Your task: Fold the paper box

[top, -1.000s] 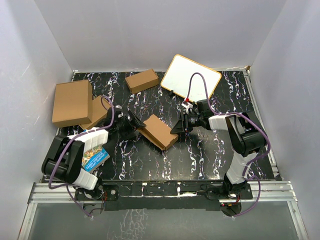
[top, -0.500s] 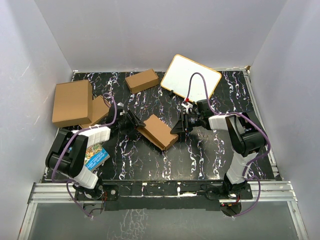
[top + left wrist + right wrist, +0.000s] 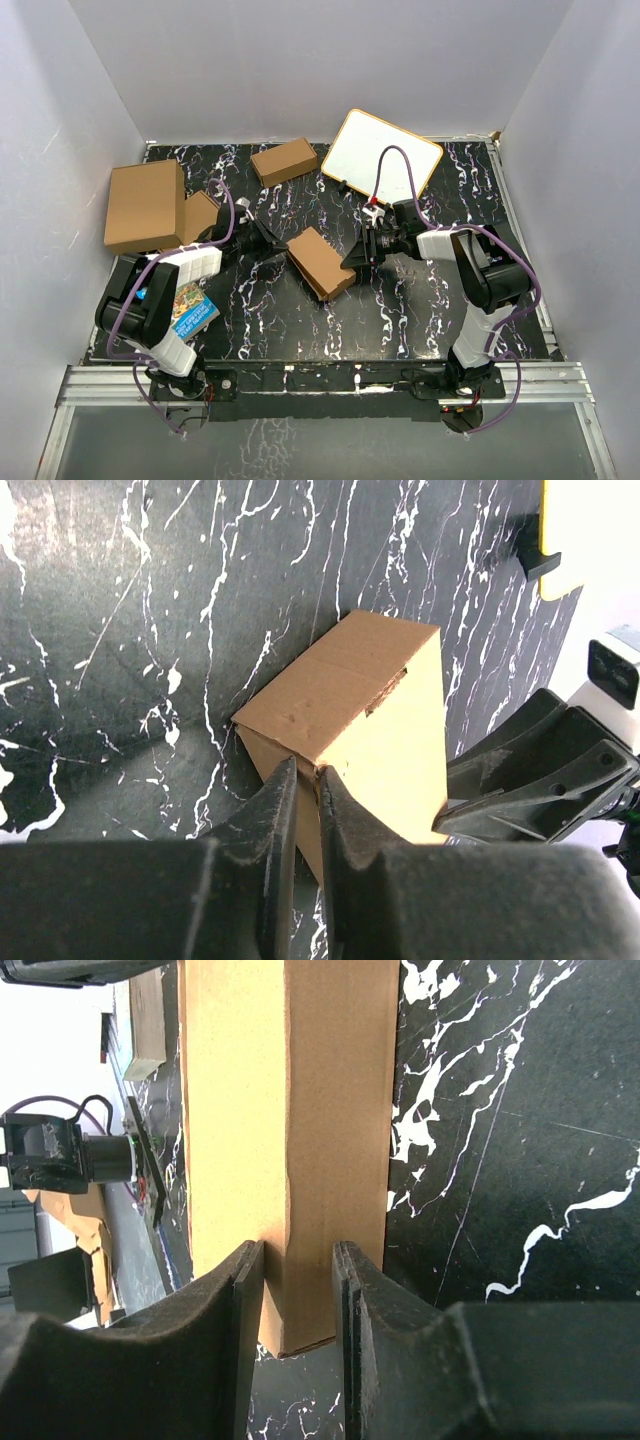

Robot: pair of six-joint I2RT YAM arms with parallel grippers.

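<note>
Four brown boxes and one white board on the surface; right jaws pinch the paper box at centre, left jaws almost together at its corner, grip I cannot tell

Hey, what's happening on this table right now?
Two robot arms are working on the paper box in the middle of the table. The right gripper has its jaws clamped on one end of it. The left gripper sits at the opposite corner, jaws nearly together; whether it pinches cardboard is unclear.
</note>
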